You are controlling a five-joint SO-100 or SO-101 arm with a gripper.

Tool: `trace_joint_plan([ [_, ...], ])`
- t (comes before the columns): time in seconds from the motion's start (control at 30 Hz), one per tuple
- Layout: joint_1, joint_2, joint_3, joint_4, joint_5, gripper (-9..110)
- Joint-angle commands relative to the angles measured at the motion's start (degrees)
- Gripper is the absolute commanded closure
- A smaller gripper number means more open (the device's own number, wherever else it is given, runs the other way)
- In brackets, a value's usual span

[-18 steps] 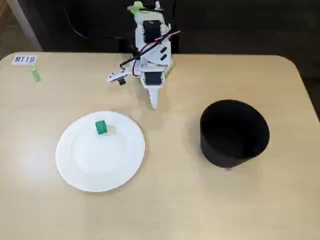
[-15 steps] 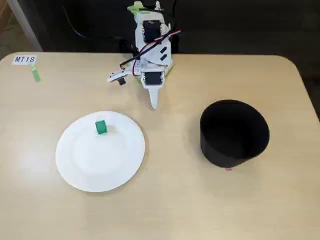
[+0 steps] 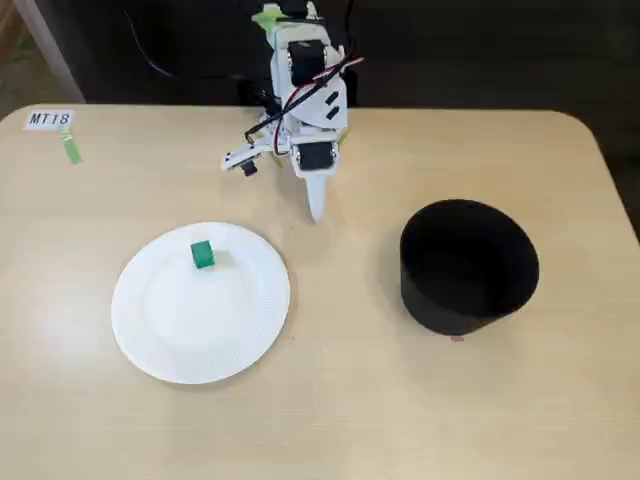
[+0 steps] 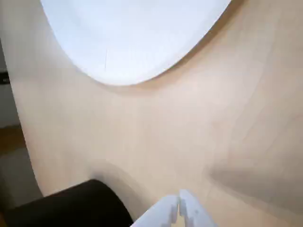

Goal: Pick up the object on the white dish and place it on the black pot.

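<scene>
In the fixed view a small green cube (image 3: 203,254) lies on the far part of a white paper plate (image 3: 180,330) at the left of the table. A black round pot (image 3: 468,265) stands at the right. My gripper (image 3: 316,208) hangs at the back middle, fingers pointing down at the table, shut and empty, between plate and pot. In the wrist view the shut fingertips (image 4: 179,207) show at the bottom edge, the plate (image 4: 132,38) at the top and the pot (image 4: 71,208) at the bottom left. The cube is not seen there.
A white label reading MT18 (image 3: 50,119) and a strip of green tape (image 3: 72,149) lie at the far left of the wooden table (image 3: 330,420). The arm's base (image 3: 305,60) with its cables stands at the back edge.
</scene>
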Motion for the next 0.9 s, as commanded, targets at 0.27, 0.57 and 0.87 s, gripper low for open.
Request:
trace_joint_plan([
  [0.27, 0.6, -32.3, -39.2, 2.0, -2.6, 102],
  [0.57, 10.0, -53.7, -55.5, 5.5, -0.3, 102],
  [0.87, 20.7, -78.0, -75.1, 15.4, -0.4, 102],
])
